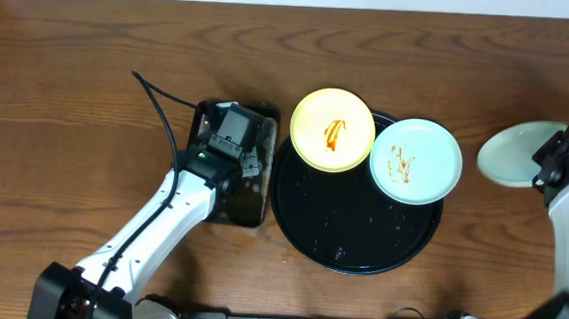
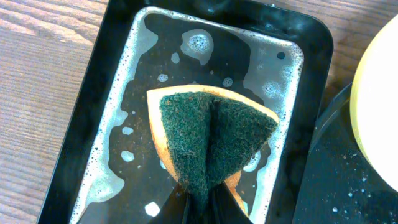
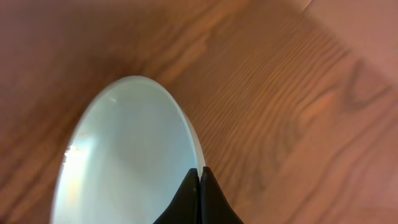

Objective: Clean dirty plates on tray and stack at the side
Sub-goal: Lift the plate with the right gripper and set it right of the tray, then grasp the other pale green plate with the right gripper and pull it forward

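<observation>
A pale yellow plate (image 1: pixel 332 130) with an orange-red smear rests on the back rim of the round black tray (image 1: pixel 358 249). Beside it on the tray lies a mint plate (image 1: pixel 415 160), also smeared. A third mint plate (image 1: pixel 516 153), clean in the right wrist view (image 3: pixel 124 162), is held above the table at the far right. My right gripper (image 1: pixel 549 163) (image 3: pixel 199 172) is shut on its rim. Over the rectangular pan, my left gripper (image 1: pixel 232 138) (image 2: pixel 199 202) is shut on a folded green-and-yellow sponge (image 2: pixel 211 137).
The rectangular black pan (image 1: pixel 261 202) (image 2: pixel 112 124) holds soapy water and stands just left of the tray. The tray's edge (image 2: pixel 336 186) and the yellow plate (image 2: pixel 380 118) show at the right of the left wrist view. Bare wooden table surrounds everything.
</observation>
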